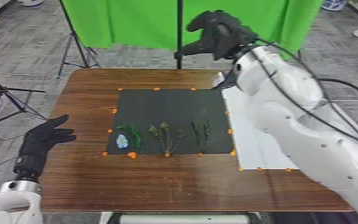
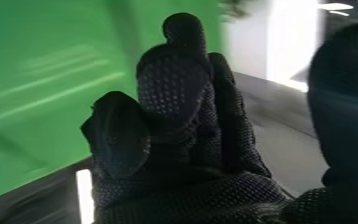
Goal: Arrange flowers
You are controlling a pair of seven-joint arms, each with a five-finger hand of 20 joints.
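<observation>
In the head view, my right hand (image 1: 218,36) is raised beyond the table's far edge, in front of the green cloth, with fingers spread and nothing in it. The right wrist view shows that hand (image 2: 193,165) open, fingers extended. My left hand (image 1: 44,142) is open at the table's left side, left of the black mat (image 1: 168,105). On the mat's near part, from left to right, lie a pale blue flower (image 1: 122,141), a green leafy stem (image 1: 135,136), thin stems with small yellowish tips (image 1: 166,136) and slender green stems (image 1: 200,134).
Orange markers (image 1: 132,155) line the mat's edges. A white sheet (image 1: 262,150) lies to the mat's right, partly under my right arm. The brown table (image 1: 158,185) extends nearer than the mat. Black tripods (image 1: 75,45) stand on the floor beyond and left of the table.
</observation>
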